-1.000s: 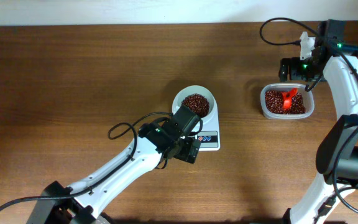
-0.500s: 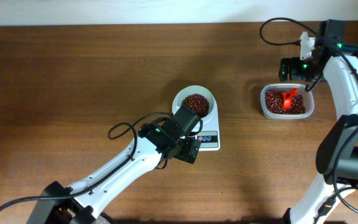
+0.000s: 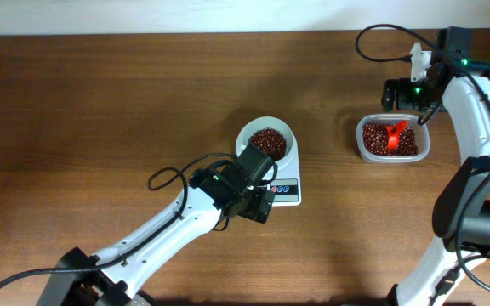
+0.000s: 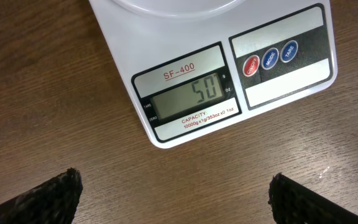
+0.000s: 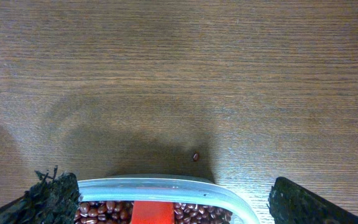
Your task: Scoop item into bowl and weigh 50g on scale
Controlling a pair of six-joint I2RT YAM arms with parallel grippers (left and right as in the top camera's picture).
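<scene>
While left pincer (image 4: 173, 188) gapes wide, empty, scale (image 4: 222, 70) lies just ahead; right pincer (image 5: 173, 190) likewise wide, empty.

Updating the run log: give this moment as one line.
scale: reads 50 | bowl: on scale, holds beans | left tool: open over scale | right tool: open by tub | scoop: in tub

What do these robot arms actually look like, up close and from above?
The left arm and right arm are smooth white tubes with black joints, small green lights and looping black cables. The left gripper and right gripper are black, with rough dark fingers.
</scene>
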